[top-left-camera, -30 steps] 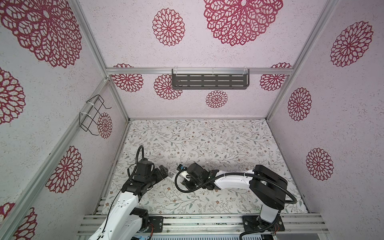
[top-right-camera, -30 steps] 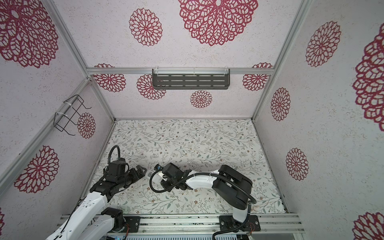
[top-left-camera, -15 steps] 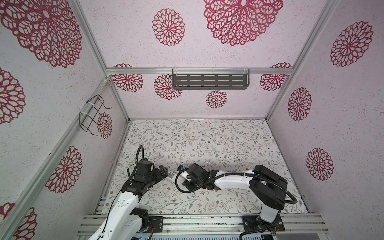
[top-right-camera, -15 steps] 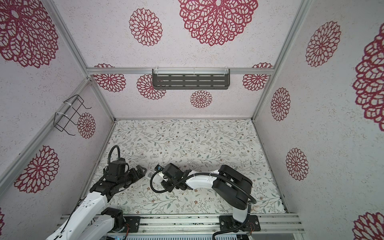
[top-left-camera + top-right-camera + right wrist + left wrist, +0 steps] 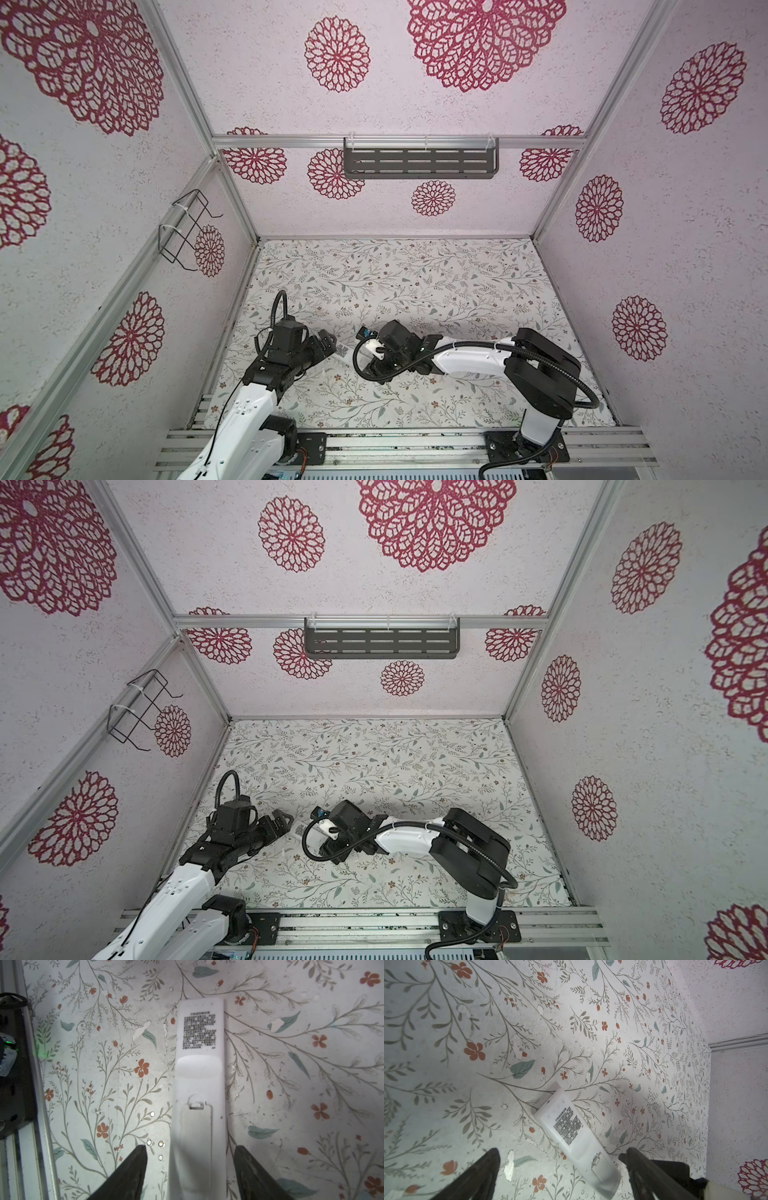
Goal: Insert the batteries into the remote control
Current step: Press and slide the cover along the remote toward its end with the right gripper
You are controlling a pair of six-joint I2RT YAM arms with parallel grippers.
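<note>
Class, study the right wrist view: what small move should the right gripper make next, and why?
Probably lift the right gripper straight up, clear of the remote control. Its jaws stand open on either side of the remote, not gripping it. The remote lies flat, back up, on the table, and its battery cover looks shut.

The white-and-black left arm rises from the near edge and leans toward the middle. Its black parallel-jaw left gripper points inward, with the jaws spread wide. The white-and-black right arm reaches low across toward the middle with its wrist tipped downward. The jaws of its black right gripper stand parted. The two grippers are near each other but apart.
</note>
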